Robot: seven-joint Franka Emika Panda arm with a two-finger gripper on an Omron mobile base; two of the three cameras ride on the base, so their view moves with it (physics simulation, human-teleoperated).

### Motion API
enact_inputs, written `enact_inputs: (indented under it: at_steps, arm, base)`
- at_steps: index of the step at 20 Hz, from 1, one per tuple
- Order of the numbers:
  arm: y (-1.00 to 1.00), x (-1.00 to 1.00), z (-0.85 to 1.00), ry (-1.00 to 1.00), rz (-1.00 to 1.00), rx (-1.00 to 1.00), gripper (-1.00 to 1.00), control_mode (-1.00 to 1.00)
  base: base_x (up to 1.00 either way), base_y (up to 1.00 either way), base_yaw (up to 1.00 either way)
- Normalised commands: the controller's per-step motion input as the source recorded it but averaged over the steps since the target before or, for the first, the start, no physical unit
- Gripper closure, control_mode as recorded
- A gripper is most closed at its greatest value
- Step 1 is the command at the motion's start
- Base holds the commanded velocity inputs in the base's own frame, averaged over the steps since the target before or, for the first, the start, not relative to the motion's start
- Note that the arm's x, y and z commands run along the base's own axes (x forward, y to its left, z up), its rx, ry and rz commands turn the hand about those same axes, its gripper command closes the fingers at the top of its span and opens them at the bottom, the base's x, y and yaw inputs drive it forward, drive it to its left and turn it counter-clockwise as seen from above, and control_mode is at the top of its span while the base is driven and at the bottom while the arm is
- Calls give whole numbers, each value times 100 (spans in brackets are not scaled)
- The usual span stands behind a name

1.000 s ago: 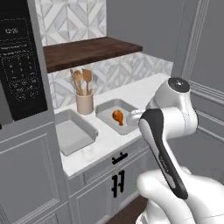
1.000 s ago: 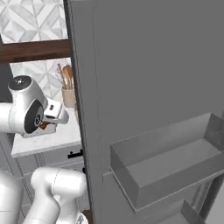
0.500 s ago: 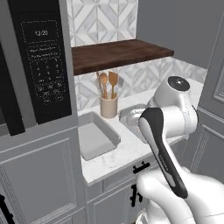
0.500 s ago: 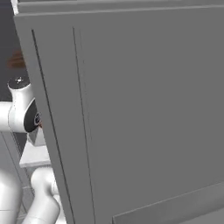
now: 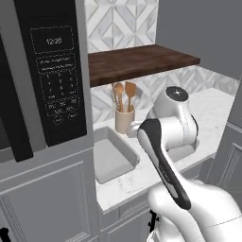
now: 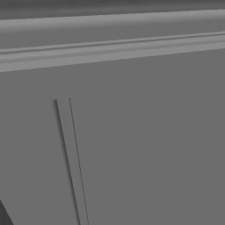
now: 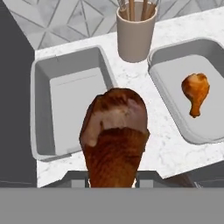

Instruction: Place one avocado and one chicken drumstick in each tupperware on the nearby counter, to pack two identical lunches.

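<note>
A: While the pincer (image 7: 113, 181) is clamped on a reddish-brown chicken drumstick (image 7: 114, 133), what do the containers hold?

B: Left tupperware (image 7: 41, 109): no contents. Right tupperware (image 7: 175, 94): one orange drumstick (image 7: 195, 93), fat end up in the hand view. Both are shallow grey trays with rounded corners.

A: And the surface?

B: Both trays sit on the white speckled bench (image 7: 144, 127). A beige crock (image 7: 135, 35) of wooden utensils stands between them, behind. Diamond-patterned wall tile (image 5: 125, 28), a dark wooden shelf (image 5: 137, 64) and a black microwave (image 5: 52, 75) surround it.
</note>
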Motion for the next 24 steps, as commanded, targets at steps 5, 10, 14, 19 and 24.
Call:
enact_inputs:
  at_steps: [5,10,14,19,24]
  arm:
    - [90,100,-83,12,3,-3,100,-100]
    - [51,94,-59,22,5,-2,100,-100]
    - [21,89,-42,24,7,-1,100,-100]
    - [0,46,-43,7,9,0,100,-100]
    - [22,29,-59,0,2,-4,100,-100]
  base:
    - [0,0,0]
    - [0,0,0]
    - [0,0,0]
    - [0,0,0]
    - [0,0,0]
